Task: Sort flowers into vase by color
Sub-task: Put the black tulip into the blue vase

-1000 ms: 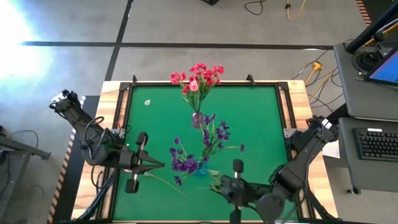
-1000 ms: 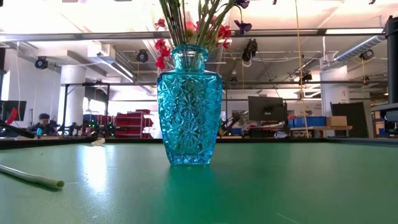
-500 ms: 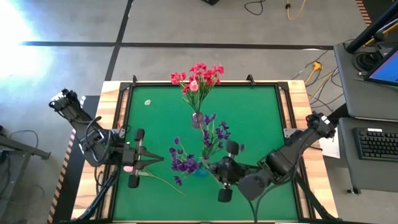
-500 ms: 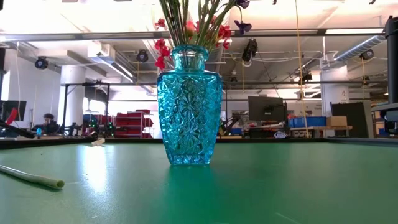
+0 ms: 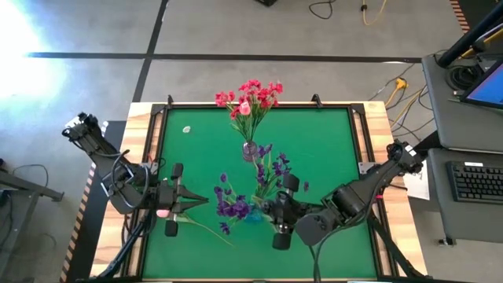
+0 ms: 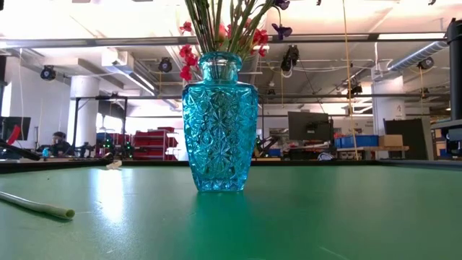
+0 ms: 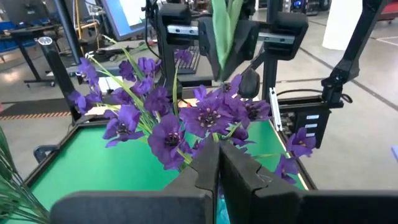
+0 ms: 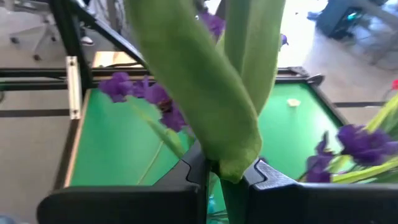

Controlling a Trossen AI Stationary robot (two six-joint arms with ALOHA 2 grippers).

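Nearest us, at the lower centre of the high view, our right gripper is clamped on a green stem with broad leaves, its fingers pressed tight either side of it in the right wrist view. It sits just beside the blue vase, which holds the purple sprays. At lower left our left gripper has its fingers closed together, tips pointing at the purple blooms; whether it pinches anything we cannot tell. A loose stem lies on the green mat below it.

These flowers look light and springy. We judge the stem bends easily and the leaves slide, so the grip belongs low on the bare stem, not on leaf or bloom. The tall vase could tip if nudged sideways.

Further up, a second vase at centre carries more purple and, beyond it, the red blooms. A small white scrap lies at upper left.
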